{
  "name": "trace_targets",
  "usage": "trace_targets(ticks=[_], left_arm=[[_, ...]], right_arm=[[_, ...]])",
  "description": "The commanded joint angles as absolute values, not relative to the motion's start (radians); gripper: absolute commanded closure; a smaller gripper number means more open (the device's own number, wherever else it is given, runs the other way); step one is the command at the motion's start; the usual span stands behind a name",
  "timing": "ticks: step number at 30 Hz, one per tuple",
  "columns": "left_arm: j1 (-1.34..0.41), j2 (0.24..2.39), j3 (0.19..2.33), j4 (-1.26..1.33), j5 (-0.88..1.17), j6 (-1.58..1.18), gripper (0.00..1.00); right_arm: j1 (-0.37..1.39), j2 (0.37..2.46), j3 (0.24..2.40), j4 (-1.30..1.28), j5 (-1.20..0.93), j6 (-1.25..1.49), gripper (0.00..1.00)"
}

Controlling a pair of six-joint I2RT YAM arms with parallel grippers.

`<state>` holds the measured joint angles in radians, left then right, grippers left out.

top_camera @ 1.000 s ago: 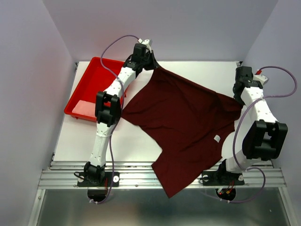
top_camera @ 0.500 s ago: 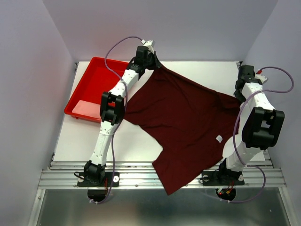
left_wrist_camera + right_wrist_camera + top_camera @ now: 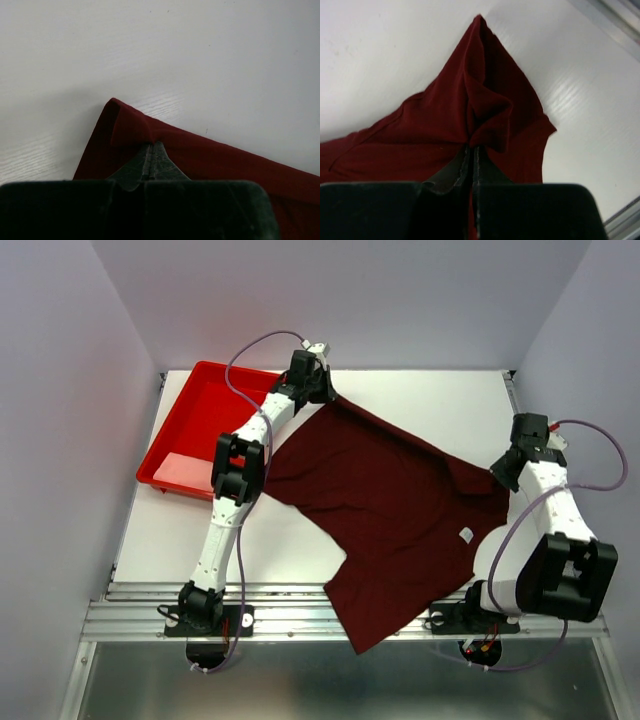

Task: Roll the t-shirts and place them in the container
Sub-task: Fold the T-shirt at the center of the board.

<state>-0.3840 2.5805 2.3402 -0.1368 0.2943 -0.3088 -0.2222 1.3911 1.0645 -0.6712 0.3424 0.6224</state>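
We've got the left gripper [image 3: 152, 146] pinched tight on one corner of the shirt [image 3: 390, 505], right gripper [image 3: 473, 146] clamped on another, cloth spread across the table [image 3: 440, 405].

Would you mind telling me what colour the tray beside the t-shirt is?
The tray is bright red, clearest in the top external view.

Lab enclosure, plain walls [image 3: 60, 440], aluminium rail [image 3: 130, 620]

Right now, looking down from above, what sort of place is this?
Likely a robot lab booth: plain walls box in a white table, and a left arm and right arm bolted to a metal rail hold a t-shirt.
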Motion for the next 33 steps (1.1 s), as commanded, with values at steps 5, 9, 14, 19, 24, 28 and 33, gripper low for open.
trace_targets(ticks=[5,9,14,19,24,28,33], left_arm=[[-0.365,2.39,2.278,-0.196,0.232,-0.216,1.0],[-0.36,2.391,2.284,-0.219,0.215,-0.212,1.0],[-0.353,2.43,2.347,-0.255,0.215,-0.212,1.0],[-0.351,2.45,2.352,-0.261,0.218,-0.215,1.0],[-0.353,2.46,2.352,-0.27,0.209,-0.215,1.0],[-0.351,2.464,2.347,-0.281,0.201,-0.215,1.0],[-0.353,2.456,2.316,-0.285,0.195,-0.215,1.0]], right_arm=[[-0.235,1.188,0.973,-0.77,0.199,0.676,0.99],[-0.235,1.123,0.927,-0.795,0.15,0.69,0.99],[-0.235,1.072,0.865,-0.793,0.057,0.699,0.99],[-0.215,1.043,0.828,-0.788,0.009,0.693,0.99],[-0.152,1.04,0.828,-0.808,0.008,0.704,0.99],[-0.127,1.017,0.819,-0.828,0.008,0.742,0.99],[-0.1,0.971,0.77,-0.835,0.009,0.807,0.99]])
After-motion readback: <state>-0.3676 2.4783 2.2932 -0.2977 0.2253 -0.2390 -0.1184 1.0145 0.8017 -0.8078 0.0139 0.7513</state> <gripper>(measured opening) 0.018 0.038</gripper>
